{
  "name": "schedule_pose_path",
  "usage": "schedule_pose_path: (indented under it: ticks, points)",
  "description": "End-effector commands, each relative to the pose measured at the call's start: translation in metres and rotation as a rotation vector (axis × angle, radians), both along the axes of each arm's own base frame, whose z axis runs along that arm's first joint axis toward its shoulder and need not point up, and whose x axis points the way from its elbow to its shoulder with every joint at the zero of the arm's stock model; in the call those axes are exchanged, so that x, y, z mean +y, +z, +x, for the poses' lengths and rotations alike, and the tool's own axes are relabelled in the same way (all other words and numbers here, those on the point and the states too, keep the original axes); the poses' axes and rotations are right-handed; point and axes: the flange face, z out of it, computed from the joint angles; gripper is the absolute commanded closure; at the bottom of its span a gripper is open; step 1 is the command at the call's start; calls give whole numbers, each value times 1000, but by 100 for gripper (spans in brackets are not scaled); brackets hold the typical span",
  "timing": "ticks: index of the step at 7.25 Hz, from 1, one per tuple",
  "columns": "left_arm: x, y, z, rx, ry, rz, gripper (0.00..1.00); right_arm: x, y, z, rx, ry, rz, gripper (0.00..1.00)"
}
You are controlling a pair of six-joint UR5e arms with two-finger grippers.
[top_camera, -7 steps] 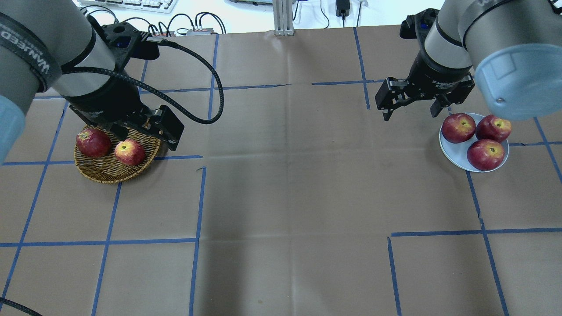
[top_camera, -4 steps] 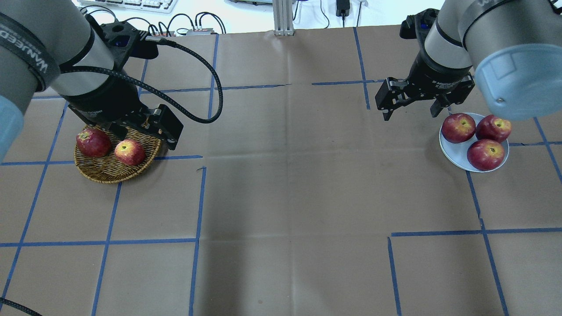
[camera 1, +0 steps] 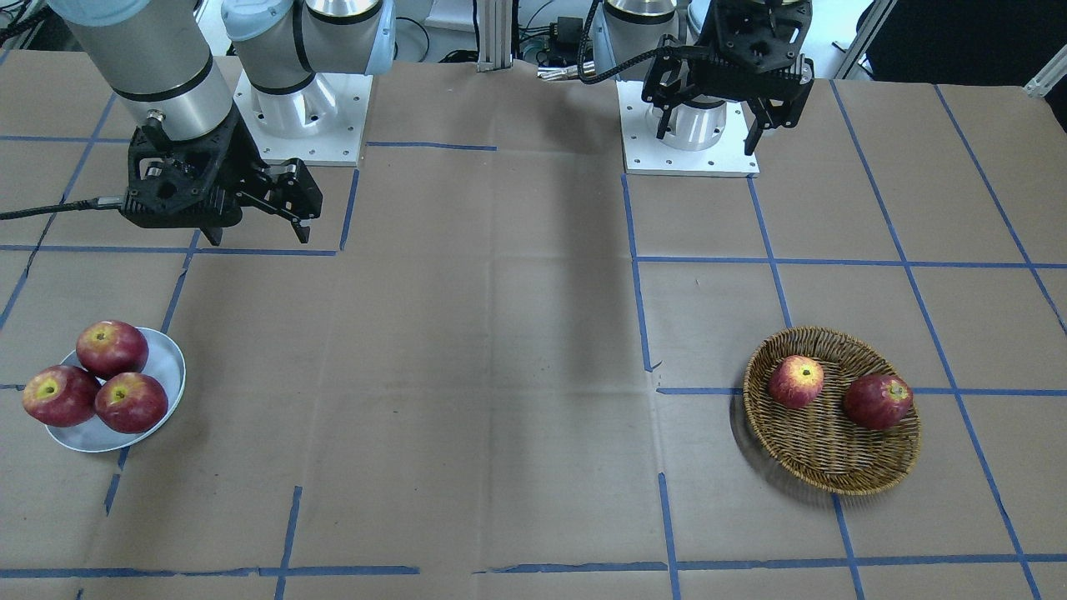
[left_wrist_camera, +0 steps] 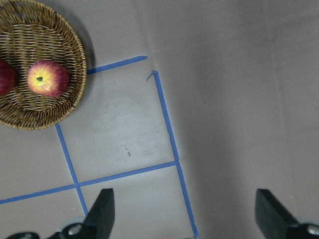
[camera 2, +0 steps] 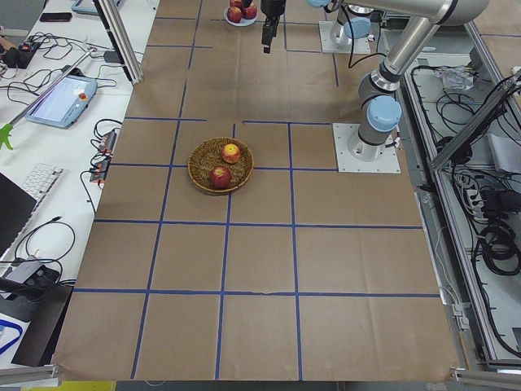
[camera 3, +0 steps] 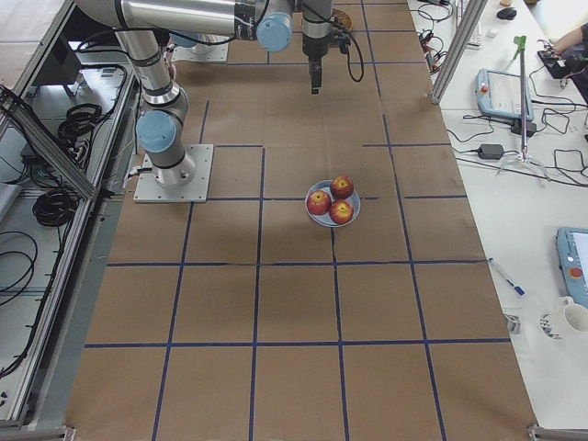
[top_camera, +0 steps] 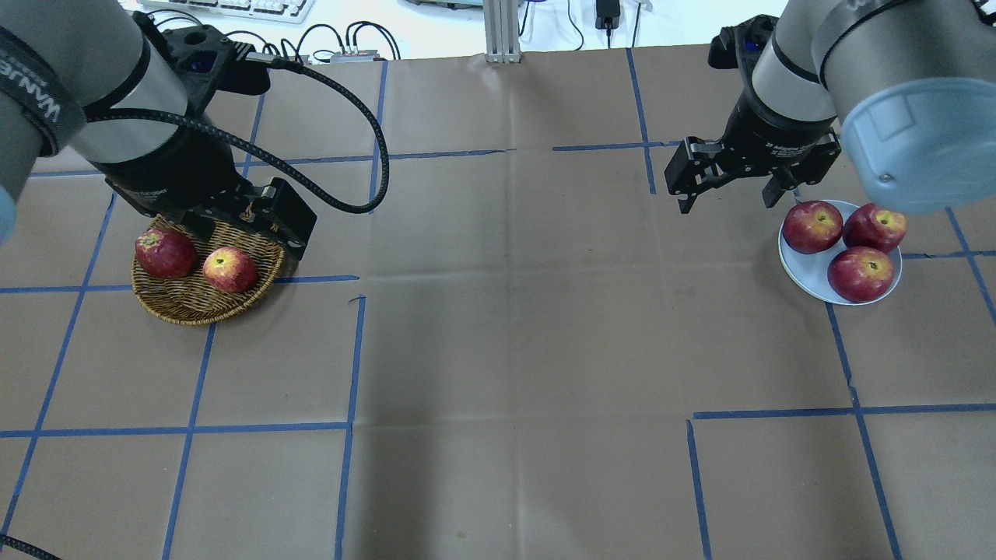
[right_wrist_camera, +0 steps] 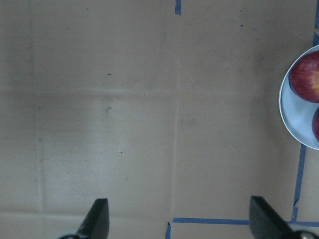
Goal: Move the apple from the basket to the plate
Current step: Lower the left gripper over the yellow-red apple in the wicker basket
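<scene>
The apple (top_camera: 229,269), pinkish-red with yellow streaks, lies in the wicker basket (top_camera: 194,313) next to a darker red apple (top_camera: 165,253). It also shows in the front view (camera 1: 796,381) and the left wrist view (left_wrist_camera: 48,78). My left gripper (top_camera: 261,225) (camera 1: 708,137) hangs open and empty high above the table, to the right of the basket; the wrist view (left_wrist_camera: 184,214) shows the basket (left_wrist_camera: 70,102) up left of it. The pale plate (top_camera: 809,271) (camera 1: 169,367) holds three red apples. My right gripper (top_camera: 727,204) (camera 1: 254,237) is open and empty, raised just left of the plate (right_wrist_camera: 298,124).
Brown paper with blue tape lines covers the table (top_camera: 506,350). The left arm's black cable (top_camera: 366,132) loops over the table behind the basket. Cables and a keyboard lie beyond the far edge.
My left arm has barely moved. The right arm and all apples have not moved.
</scene>
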Motion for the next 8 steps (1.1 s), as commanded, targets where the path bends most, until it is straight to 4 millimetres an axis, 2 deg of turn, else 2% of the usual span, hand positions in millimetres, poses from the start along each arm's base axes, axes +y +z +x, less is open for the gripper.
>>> schedule_pose_path:
  ticks: [1, 2, 3, 4, 5, 7, 8]
  points:
    - [-3, -23, 6, -47, 7, 39, 1, 0, 0, -1, 0, -1, 1, 0]
    - [-14, -39, 23, -44, 23, 43, 1, 0, 0, 0, 0, 0, 2, 0]
    - [-33, -66, 65, -35, -22, 51, 1, 0, 0, 1, 0, 2, 2, 0]
    - [-45, -115, 104, -30, -57, 58, 1, 0, 0, 0, 0, 0, 1, 0]
    - [-62, -158, 127, -53, -126, -11, 1, 0, 0, 1, 0, 2, 2, 0]
    - [-94, -224, 154, -34, -177, 51, 1, 0, 0, 0, 0, 0, 2, 0]
    - [-105, -247, 160, -32, -215, 67, 1, 1, -1, 1, 0, 2, 4, 0]
